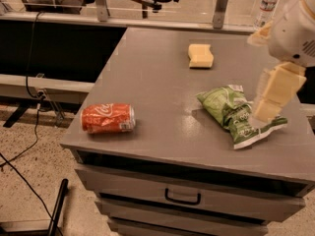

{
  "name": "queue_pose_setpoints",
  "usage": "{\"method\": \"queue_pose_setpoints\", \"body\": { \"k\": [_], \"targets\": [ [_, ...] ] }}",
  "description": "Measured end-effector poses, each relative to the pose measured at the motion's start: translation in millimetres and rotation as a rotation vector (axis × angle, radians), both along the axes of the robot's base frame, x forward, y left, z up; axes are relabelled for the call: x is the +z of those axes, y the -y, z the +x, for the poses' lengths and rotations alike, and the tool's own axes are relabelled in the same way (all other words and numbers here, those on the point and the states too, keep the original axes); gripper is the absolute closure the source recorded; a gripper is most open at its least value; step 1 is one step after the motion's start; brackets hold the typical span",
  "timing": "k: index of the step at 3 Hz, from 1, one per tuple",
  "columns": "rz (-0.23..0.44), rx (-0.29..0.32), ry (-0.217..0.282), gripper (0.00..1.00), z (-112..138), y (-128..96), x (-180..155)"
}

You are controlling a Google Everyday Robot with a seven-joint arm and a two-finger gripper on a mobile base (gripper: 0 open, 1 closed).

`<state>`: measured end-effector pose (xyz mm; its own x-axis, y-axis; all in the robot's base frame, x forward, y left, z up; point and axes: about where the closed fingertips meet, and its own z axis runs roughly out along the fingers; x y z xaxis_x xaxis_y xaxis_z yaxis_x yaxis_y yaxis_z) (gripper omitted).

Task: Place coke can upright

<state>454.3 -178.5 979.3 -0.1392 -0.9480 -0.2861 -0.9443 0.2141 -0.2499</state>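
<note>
Coke can (108,118): lying on its side near the front-left corner of the grey worktop (147,73), not yet grasped or stood up, so the whole task remains. Pincer (268,107): at the right edge, over the green snack bag (236,113), well apart from the can; it is released.

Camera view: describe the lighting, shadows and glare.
Camera view: warm, dim light; a soft shadow left of the bag; a thin shadow under the lying coke can; faint sheen on the table; the gripper, at right above the bag, is brightly lit.
</note>
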Motion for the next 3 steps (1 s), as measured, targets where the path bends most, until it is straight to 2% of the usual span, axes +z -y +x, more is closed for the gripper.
{"method": "queue_pose_setpoints", "body": {
  "k": [1, 2, 3],
  "targets": [
    [0.063, 0.211, 0.003, 0.00, 19.9, -101.1, 2.4],
    [0.042, 0.346, -0.008, 0.00, 28.9, -173.2, -5.8],
    [-0.006, 0.432, -0.017, 0.00, 35.2, -236.3, -24.5]
  ]
}}
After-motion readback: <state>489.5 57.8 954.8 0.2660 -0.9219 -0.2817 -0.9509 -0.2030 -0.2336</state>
